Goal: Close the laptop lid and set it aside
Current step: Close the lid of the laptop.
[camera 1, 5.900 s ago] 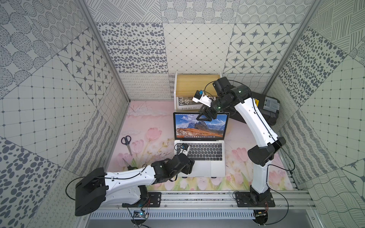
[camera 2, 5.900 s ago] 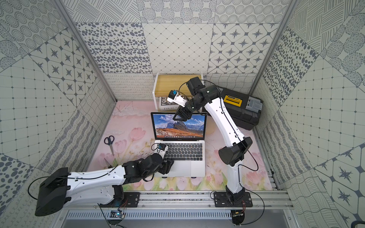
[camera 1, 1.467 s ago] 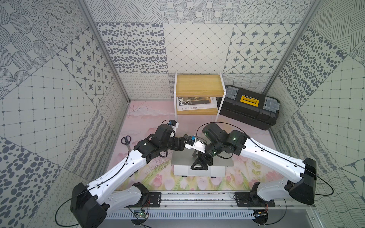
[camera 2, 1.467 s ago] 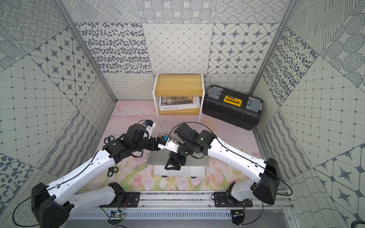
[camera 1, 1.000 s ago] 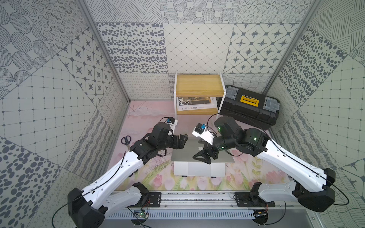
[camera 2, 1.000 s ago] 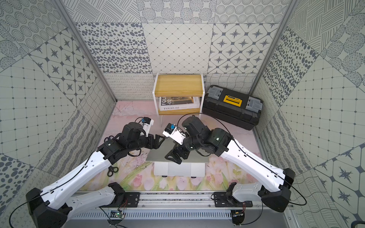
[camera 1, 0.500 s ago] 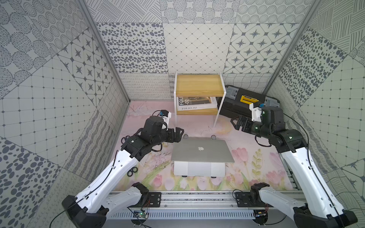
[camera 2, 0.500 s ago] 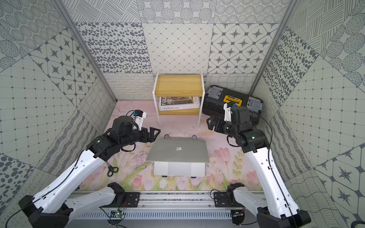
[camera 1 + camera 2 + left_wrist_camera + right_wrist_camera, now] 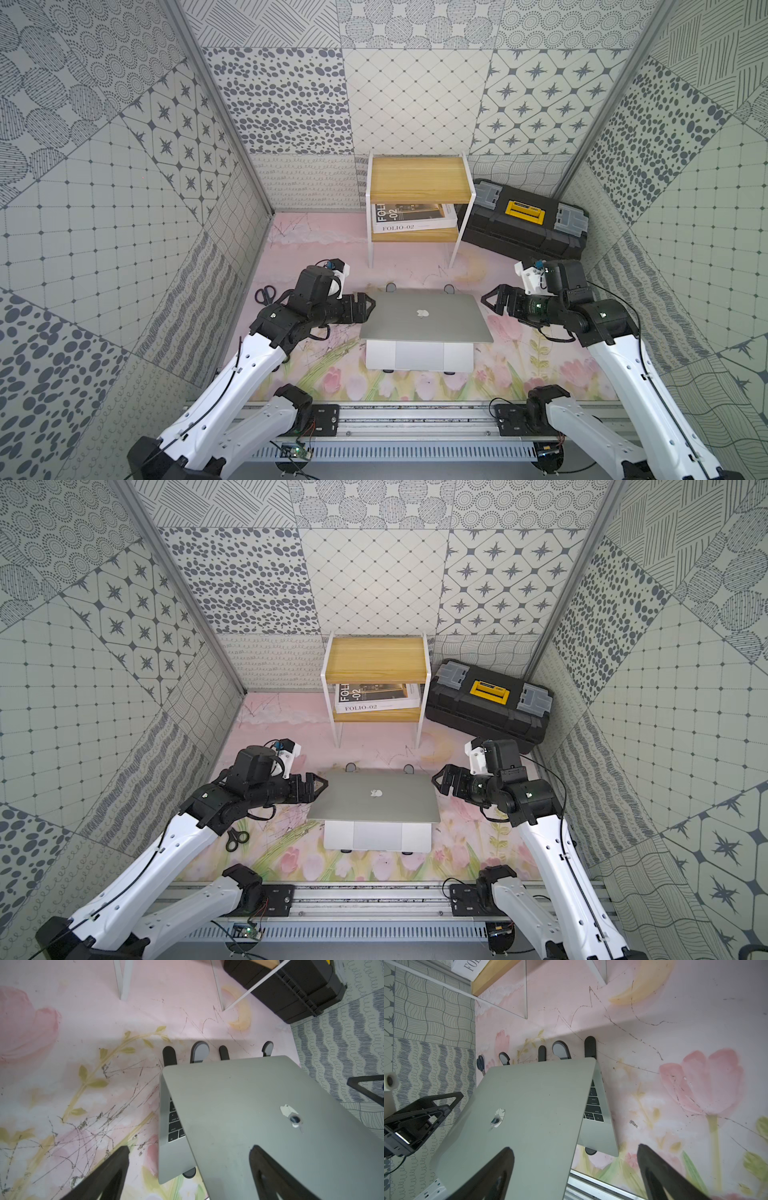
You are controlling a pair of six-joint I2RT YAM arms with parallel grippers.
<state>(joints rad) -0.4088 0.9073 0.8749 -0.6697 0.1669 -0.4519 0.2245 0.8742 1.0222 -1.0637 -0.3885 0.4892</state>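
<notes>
Left wrist view: left end effector (image 9: pixel 189 1148) wide and empty. One finger (image 9: pixel 270 1174) is over the lid (image 9: pixel 259 1115), the other over the counter (image 9: pixel 62 1064). Contact with the lid: cannot tell.

Right wrist view: right end effector (image 9: pixel 574 1147) equally wide and empty, straddling the opposite side edge.

In both top views the two sit just beside the lid's left and right edges, centre of frame, pointing inward.

Lid is most of the way down but not shut. A wedge gap shows along the side, with keys (image 9: pixel 174 1124) visible under it. Laptop (image 9: pixel 419 355) rests raised on a stand (image 9: pixel 199 1051), lower centre of frame, in front of the shelf (image 9: pixel 417 183).

Handling, judged:
- Stiff, thin aluminium shell, probably slippery to grip.
- Moderate weight; the screen inside is the fragile part.
- Press the lid shut gently near its front edge.
- Then grip the closed slab by both side edges near mid-length, never by the lid alone.
- Risk: it may slide off the stand when pushed.
</notes>
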